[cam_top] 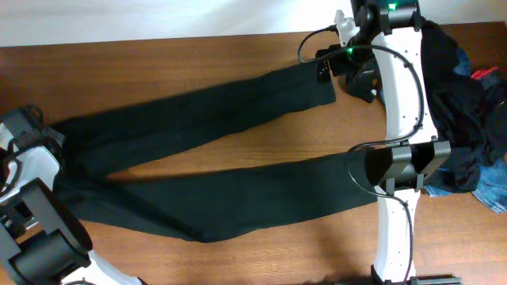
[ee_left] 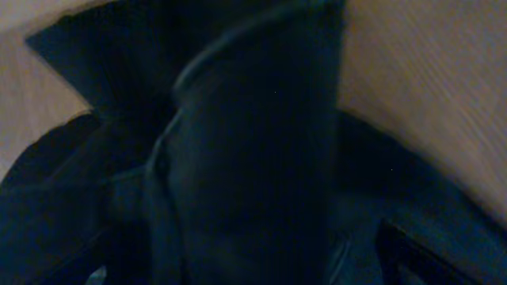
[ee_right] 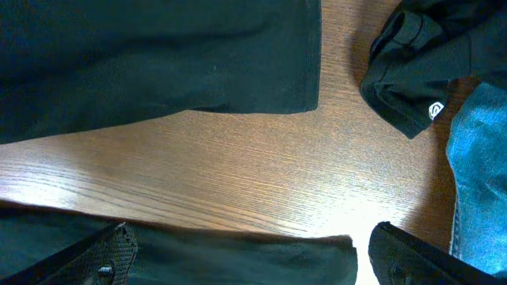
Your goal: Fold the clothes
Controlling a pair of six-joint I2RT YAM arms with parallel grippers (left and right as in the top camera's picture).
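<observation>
The trousers point(cam_top: 198, 111) lie flat across the desk point(cam_top: 158, 55), waist at the left, both legs running right and splayed apart, with bare wood between them. The left hand point(cam_top: 38, 131) sits at the waist end; its wrist view is filled with dark fabric, but it is wide open and holding nothing. The right hand point(ee_right: 252, 237) hangs above the gap between the two hems, fingers spread wide and holding nothing. The right arm point(cam_top: 396, 158) crosses the lower hem in the overhead view and hides it. The pile point(cam_top: 459, 103) of dark garments lies at the far right edge, with jeans point(ee_right: 479, 174) and a red piece point(cam_top: 485, 74) showing. The desk is brown wood grain; a pale strip runs beyond its far edge.
</observation>
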